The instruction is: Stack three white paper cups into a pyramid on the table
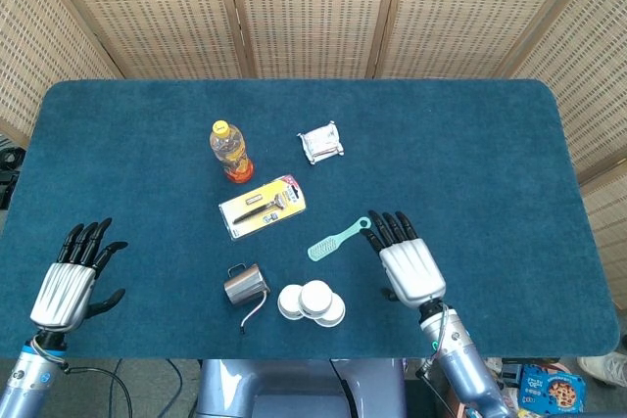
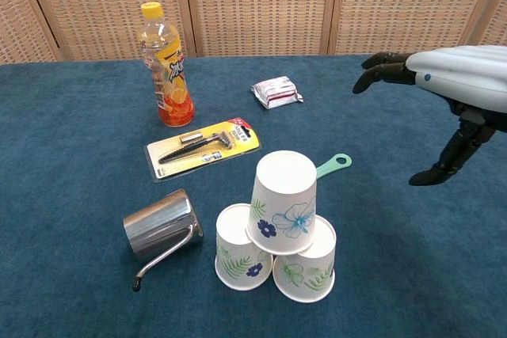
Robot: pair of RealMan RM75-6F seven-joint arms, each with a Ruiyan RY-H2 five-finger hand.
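The pyramid looks built: the top cup sits mouth-down across the lower left cup and the lower right cup, low in the middle of the chest view, at the near edge of the worktop. What is left, as I judge it, is getting clear without a knock. The top cup leans a little, so the right hand, spread and holding nothing at the right edge of the frame, does best to pull away to the right and upward, never sweeping low across the stack. The left hand, fingers spread and empty at the lower left of the head view, is well apart from the cups and should keep off the worktop.

Counted near to far: three paper cups; one steel pitcher just left of them; one teal comb behind the stack; one carded razor pack; one juice bottle at upper left; one small wrapped packet at the far middle. Two hands.
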